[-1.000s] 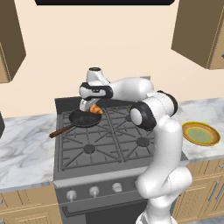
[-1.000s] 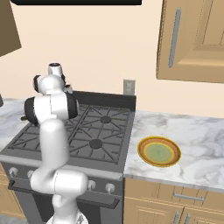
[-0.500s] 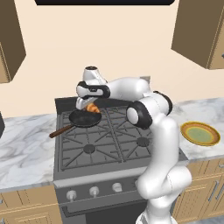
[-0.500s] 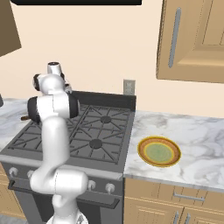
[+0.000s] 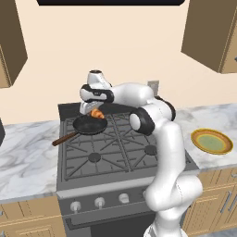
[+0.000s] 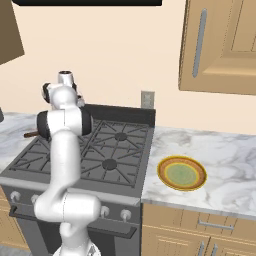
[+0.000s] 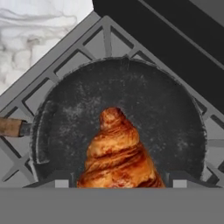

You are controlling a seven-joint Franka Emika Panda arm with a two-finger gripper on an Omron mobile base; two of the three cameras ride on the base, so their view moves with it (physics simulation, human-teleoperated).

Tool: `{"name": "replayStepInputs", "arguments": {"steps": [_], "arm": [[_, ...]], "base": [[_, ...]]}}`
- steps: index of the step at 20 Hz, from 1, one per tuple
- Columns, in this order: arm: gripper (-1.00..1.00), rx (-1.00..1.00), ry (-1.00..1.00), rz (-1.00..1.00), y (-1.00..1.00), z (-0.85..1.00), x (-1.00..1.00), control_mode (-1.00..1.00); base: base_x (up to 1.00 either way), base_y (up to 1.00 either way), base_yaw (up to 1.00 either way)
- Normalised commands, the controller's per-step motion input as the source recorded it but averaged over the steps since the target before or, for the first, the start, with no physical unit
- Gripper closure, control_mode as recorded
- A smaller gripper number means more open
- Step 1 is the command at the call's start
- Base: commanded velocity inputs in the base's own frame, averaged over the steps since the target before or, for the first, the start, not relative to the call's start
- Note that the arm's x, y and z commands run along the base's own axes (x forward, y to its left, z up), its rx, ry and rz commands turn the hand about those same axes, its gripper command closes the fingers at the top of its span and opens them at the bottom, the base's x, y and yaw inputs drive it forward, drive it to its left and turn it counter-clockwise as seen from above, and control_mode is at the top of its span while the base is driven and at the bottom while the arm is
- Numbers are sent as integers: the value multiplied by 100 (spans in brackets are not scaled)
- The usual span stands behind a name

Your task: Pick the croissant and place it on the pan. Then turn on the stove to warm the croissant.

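Because the croissant [image 7: 117, 153] must land inside the pan [image 7: 166, 113], the gripper [image 5: 94, 111] grips it directly above the pan's middle, left of the frame centre.

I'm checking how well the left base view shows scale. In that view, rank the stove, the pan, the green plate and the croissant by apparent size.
Largest to smallest:
1. stove
2. pan, counting its long handle; without it, the pan looks smaller than the plate
3. green plate
4. croissant, held in the gripper over the pan

Home kitchen, gas stove [image 5: 111, 148], marble counter [image 6: 220, 160], wooden cabinets [image 6: 220, 45]
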Motion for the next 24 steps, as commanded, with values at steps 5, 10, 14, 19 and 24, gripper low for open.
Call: {"name": "replayStepInputs", "arguments": {"steps": [5, 10, 14, 19, 24], "arm": [[100, 0, 0, 0, 0, -11, 13, -100], [100, 0, 0, 0, 0, -21, 0, -100], [100, 0, 0, 0, 0, -42, 0, -100], [100, 0, 0, 0, 1, -44, 2, -100], [100, 0, 0, 0, 15, -15, 21, -100]], "base": [[0, 0, 0], [0, 0, 0], [0, 0, 0], [0, 0, 0], [0, 0, 0]]}}
